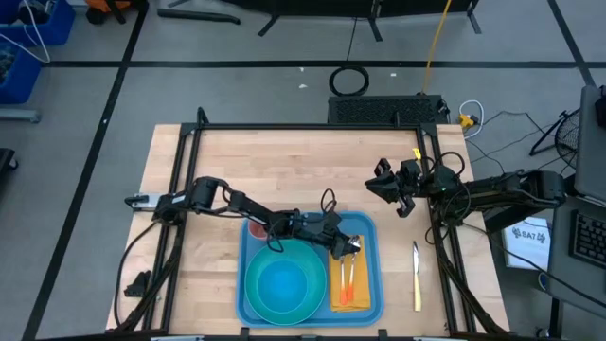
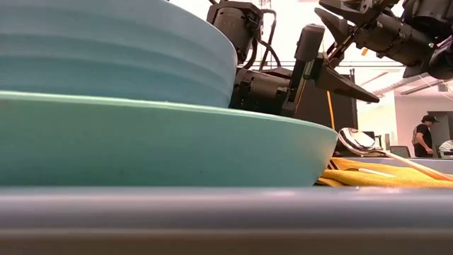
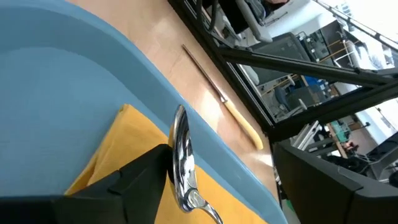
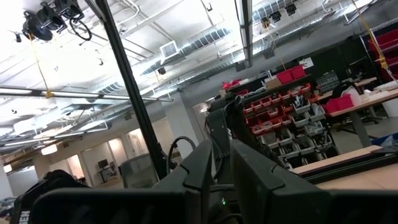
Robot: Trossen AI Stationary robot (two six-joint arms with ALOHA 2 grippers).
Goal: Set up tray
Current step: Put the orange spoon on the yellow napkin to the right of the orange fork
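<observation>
The light-blue tray point(image 1: 369, 227) lies at the table's near middle. On it rest a teal plate point(image 2: 141, 134) with a blue bowl point(image 2: 106, 49) on top, and to their right a yellow napkin point(image 1: 352, 301). A metal spoon point(image 3: 181, 149) lies on the napkin, its bowl toward the far edge. My left gripper point(image 1: 347, 242) reaches low over the tray's far right part, open, with one finger point(image 3: 140, 174) right beside the spoon's bowl. My right gripper point(image 1: 386, 184) hangs raised over the table's far right, shut on nothing. My left gripper has one finger point(image 3: 155, 163) close against the side of the spoon's bowl point(image 3: 184, 163). Whether they touch, I cannot tell. The spoon lies on the napkin, its bowl tipped onto its edge.
A knife point(image 1: 415, 275) with a pale handle lies on the bare wood right of the tray. A small red thing point(image 1: 256, 230) sits under my left arm at the tray's far left corner. Dark frame bars point(image 1: 312, 126) border the table. A person point(image 2: 425, 136) stands far behind.
</observation>
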